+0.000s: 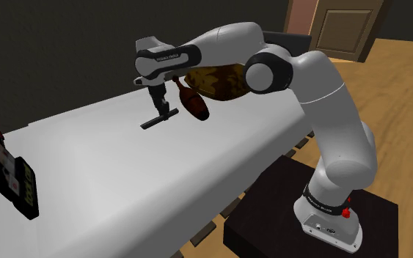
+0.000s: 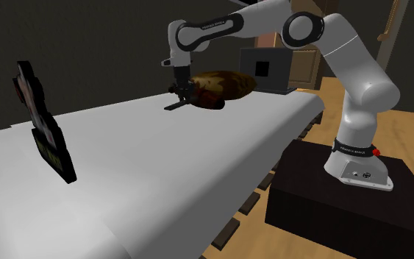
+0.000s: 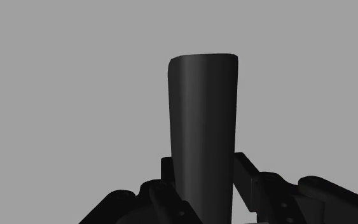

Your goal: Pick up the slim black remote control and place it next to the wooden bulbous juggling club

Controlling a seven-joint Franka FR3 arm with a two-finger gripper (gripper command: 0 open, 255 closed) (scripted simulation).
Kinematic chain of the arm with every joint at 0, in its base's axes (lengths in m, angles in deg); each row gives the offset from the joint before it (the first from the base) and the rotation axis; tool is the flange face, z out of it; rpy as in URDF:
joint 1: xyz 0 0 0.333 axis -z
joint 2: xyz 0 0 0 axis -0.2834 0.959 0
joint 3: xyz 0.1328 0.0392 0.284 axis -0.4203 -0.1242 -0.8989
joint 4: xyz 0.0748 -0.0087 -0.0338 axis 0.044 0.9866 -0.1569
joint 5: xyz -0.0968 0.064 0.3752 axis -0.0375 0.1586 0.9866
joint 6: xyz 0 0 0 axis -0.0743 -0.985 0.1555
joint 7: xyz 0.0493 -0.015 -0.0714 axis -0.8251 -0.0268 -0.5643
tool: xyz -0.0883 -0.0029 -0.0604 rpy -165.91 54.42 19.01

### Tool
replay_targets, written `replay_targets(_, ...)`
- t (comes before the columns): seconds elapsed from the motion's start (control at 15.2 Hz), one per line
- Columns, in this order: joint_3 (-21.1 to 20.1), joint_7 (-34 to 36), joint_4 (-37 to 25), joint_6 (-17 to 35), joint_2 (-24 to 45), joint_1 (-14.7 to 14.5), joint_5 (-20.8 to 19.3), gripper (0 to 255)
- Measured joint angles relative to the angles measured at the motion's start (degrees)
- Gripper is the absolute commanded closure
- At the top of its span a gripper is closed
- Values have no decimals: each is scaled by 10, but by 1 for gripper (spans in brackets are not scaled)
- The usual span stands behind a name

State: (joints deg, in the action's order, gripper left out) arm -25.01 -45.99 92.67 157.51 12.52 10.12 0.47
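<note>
The claw (image 1: 163,110) was pinching the remote (image 1: 152,122) across its narrow width. In the wrist view 2 black fingers (image 3: 246,170) pressed against the long sides of the remote (image 3: 203,127), and most of its length ran out ahead of them. In the shoulder view the remote hung low over the white bed (image 1: 109,168), roughly level. I could not tell whether it touched the bed.

The club (image 1: 194,102), reddish brown with a swollen body, lay just beside the remote toward the shoulder view's right, in front of a mottled brown lump (image 1: 216,80). The second exterior view showed the same closeness, with the remote (image 2: 176,107) under the claw (image 2: 183,92) and the club (image 2: 207,100) right next to it.

By its look, the remote was probably light and stiff, a thin hard bar that would not bend or crush. Its dark casing looked smooth, so it seemed likely to slip or swivel between the fingers. The claw seemed to sit off the middle, so the longer part might droop. Pinching the 2 long edges, as shown, suited it, and nearer the middle would likely have balanced better. Being thin, it would likely lie flat once let go. The rounded club might roll if bumped.
</note>
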Motion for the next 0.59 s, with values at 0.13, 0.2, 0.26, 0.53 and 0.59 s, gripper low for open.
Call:
replay_targets(0.13, 0, -1, 18, 17, -1, 1, 0, 255)
replay_targets(0.2, 0, 0, 20, 22, 2, 1, 0, 255)
replay_targets(0.26, 0, 0, 29, 30, 2, 0, 0, 255)
replay_targets(0.53, 0, 0, 46, 55, 9, 1, -1, 255)
replay_targets(0.59, 1, -1, 52, 62, 11, 1, -1, 255)
